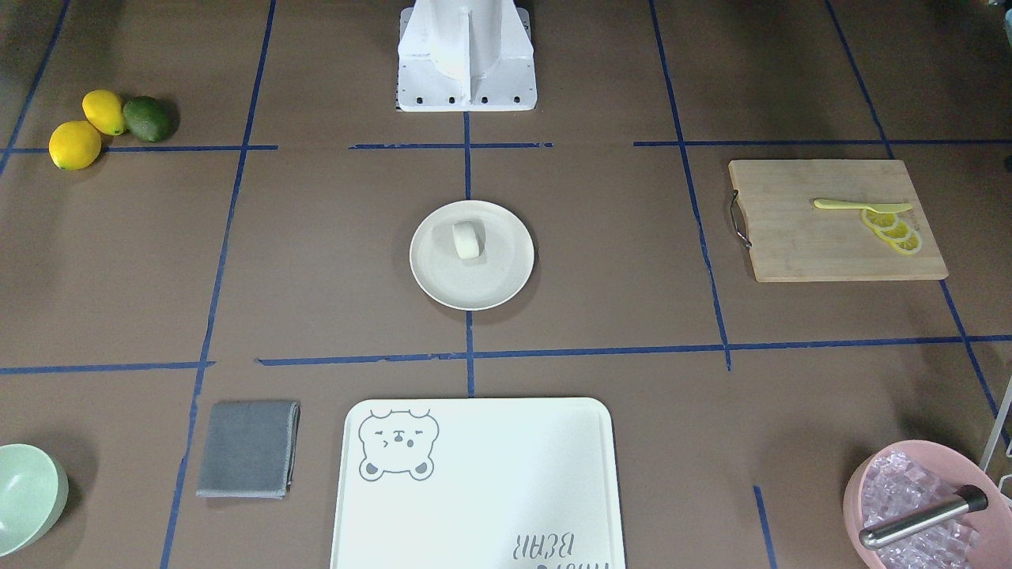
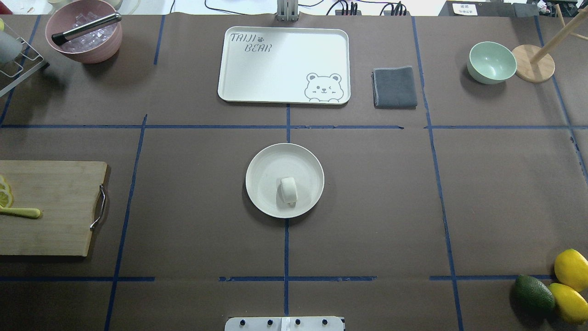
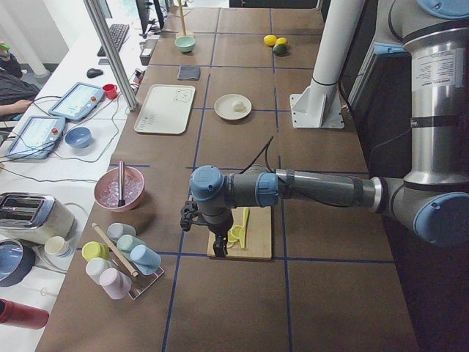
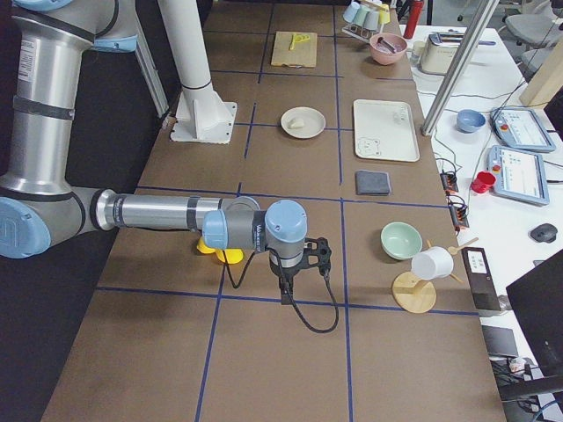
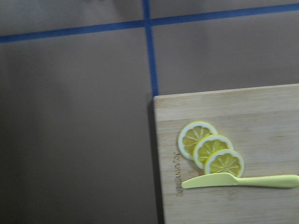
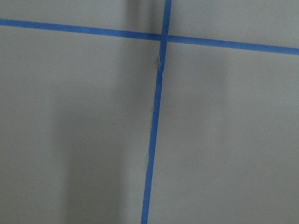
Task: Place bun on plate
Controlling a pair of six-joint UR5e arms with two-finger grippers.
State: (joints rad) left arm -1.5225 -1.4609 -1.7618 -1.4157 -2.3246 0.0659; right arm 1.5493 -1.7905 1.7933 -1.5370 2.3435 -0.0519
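The small white bun (image 1: 466,239) (image 2: 288,190) lies on the round cream plate (image 1: 490,286) (image 2: 264,172) at the table's middle, nearer the robot's side of the plate. Neither arm is near it. My left gripper (image 3: 218,246) hangs over the cutting board's end, and I cannot tell if it is open or shut. My right gripper (image 4: 286,287) hangs over bare table beside the lemons, and again I cannot tell its state. No fingers show in either wrist view.
A wooden cutting board (image 2: 50,207) carries lemon slices (image 5: 210,148) and a yellow knife (image 5: 238,180). The white bear tray (image 2: 275,69), a grey cloth (image 2: 394,87), a mint bowl (image 2: 490,62), a pink ice bowl (image 2: 85,39), and lemons with an avocado (image 2: 533,293) ring the table.
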